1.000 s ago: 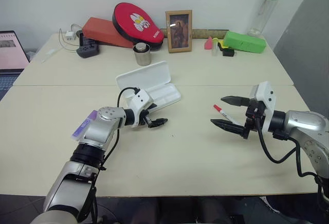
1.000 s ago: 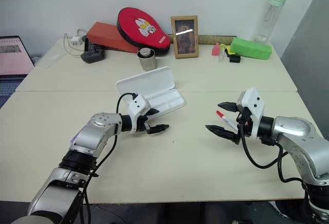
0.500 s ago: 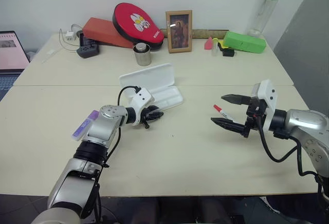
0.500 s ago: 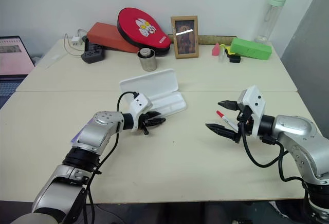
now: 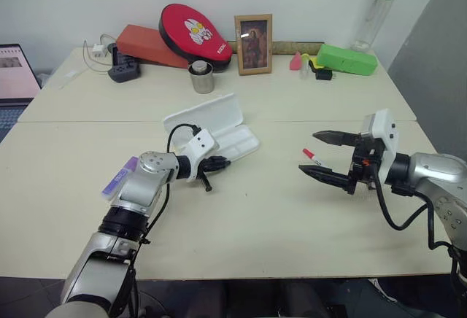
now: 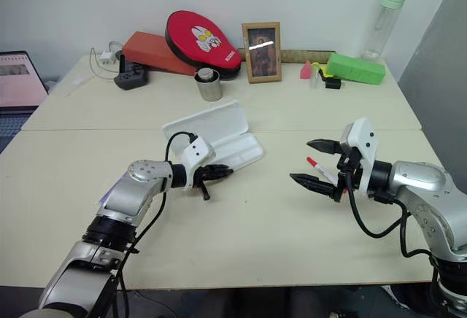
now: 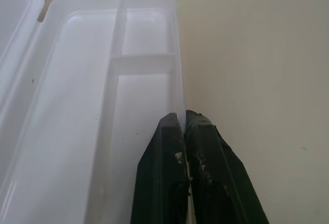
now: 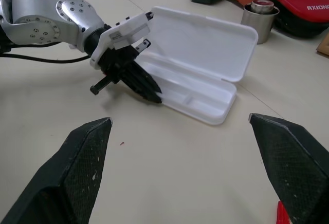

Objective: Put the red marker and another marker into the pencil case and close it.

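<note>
The white pencil case (image 5: pixel 241 141) lies open in the middle of the table, its lid (image 5: pixel 206 116) raised behind the tray. My left gripper (image 5: pixel 222 163) is shut on the tray's near wall (image 7: pixel 178 88), which is pinched between its fingers. The red marker (image 5: pixel 315 160) lies on the table to the right, under my right gripper (image 5: pixel 309 152), which hovers open above the table with nothing held. The other marker (image 5: pixel 119 177), with a purple cap, lies beside my left forearm.
Along the back stand a steel cup (image 5: pixel 202 76), a photo frame (image 5: pixel 253 44), a red pad (image 5: pixel 193 32), a green box (image 5: pixel 346 59) and a bottle (image 5: pixel 372 12). A power strip (image 5: pixel 124 70) and a laptop (image 5: pixel 14 70) are at the far left.
My left gripper has gone from open to shut on the case's near wall and drawn back a little. The case has shifted with it and its lid tilted. The right gripper has stayed put.
</note>
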`<state>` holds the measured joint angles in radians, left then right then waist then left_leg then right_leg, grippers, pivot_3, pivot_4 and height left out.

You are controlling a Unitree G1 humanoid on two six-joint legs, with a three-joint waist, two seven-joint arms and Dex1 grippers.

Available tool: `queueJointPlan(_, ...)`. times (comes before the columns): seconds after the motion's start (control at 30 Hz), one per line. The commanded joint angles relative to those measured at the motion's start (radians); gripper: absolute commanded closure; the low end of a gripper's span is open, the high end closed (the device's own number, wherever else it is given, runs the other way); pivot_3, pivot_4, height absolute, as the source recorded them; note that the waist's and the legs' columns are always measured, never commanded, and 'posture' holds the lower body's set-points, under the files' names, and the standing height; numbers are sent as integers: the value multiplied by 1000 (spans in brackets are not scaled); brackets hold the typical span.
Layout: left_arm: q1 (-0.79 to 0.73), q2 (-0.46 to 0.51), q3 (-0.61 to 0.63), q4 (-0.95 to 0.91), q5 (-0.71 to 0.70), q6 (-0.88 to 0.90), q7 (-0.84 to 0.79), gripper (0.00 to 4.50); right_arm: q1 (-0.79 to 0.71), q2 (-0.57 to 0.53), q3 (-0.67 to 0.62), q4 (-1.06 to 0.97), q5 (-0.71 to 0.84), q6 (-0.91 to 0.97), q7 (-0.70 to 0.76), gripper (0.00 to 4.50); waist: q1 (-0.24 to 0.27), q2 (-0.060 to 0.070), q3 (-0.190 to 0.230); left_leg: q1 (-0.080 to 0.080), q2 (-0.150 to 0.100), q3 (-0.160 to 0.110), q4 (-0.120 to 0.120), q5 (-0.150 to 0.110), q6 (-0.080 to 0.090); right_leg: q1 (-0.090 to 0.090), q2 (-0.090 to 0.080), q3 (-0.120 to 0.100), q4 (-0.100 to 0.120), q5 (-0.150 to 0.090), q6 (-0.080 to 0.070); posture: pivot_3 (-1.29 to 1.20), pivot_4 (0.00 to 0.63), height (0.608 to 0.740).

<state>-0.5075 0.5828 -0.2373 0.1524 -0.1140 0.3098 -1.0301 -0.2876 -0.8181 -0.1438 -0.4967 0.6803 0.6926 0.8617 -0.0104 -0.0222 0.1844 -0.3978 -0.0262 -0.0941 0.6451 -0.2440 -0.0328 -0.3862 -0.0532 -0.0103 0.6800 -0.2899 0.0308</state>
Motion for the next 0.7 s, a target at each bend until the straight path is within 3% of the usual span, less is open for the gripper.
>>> queueJointPlan(0.03, 68, 66, -51, -167, -24, -74, -143, 4496, 29, -31, -47, -57, 35, 6, 23, 0, 1, 0, 0, 0, 0, 0, 0, 0, 0, 0, 0, 0, 0, 0, 0, 0, 150, 740)
queueJointPlan(0.23, 116, 105, -67, -242, -25, -68, -208, 4496, 64, -44, -69, -86, 59, 14, 21, 0, 3, 0, 0, 0, 0, -1, 0, 0, 0, 1, 0, 0, 1, 0, 0, 0, 150, 740)
queueJointPlan(0.7, 122, 96, -79, -231, -6, -32, -192, 4496, 105, -68, -72, -96, 60, 0, 37, 0, 2, 0, 0, 1, 0, 0, 0, 0, 0, 1, 0, -1, 1, 0, 0, 0, 150, 740)
